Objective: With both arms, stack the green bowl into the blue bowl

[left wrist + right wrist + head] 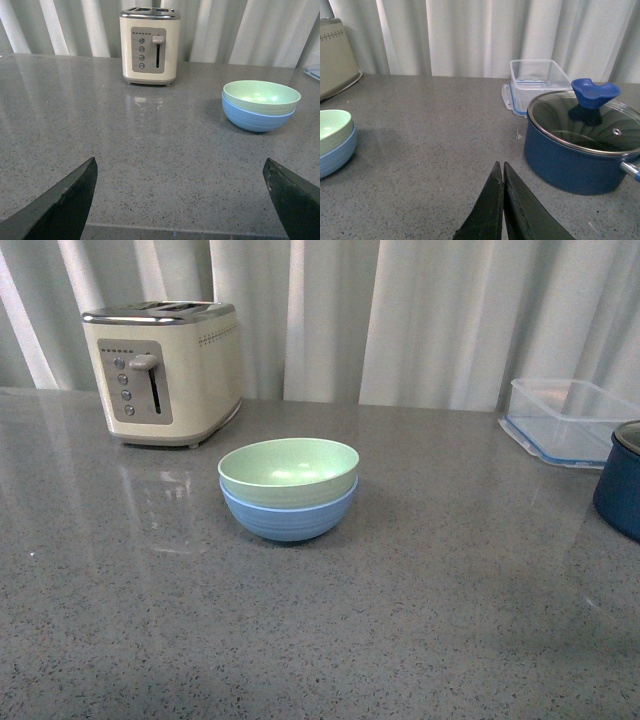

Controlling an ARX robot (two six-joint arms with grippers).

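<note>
The green bowl point(288, 469) sits nested inside the blue bowl point(289, 516) in the middle of the grey counter. The stack also shows in the left wrist view, green bowl point(261, 96) in blue bowl point(255, 118), and at the edge of the right wrist view, green bowl point(332, 127) in blue bowl point(337, 155). My left gripper point(180, 167) is open and empty, low over bare counter, well short of the bowls. My right gripper point(500, 167) is shut and empty, between the bowls and the pot. Neither arm shows in the front view.
A cream toaster point(168, 370) stands at the back left. A clear plastic container point(570, 420) sits at the back right, with a dark navy pot point(580, 145) with a glass lid in front of it. White curtains hang behind the counter point(400, 620).
</note>
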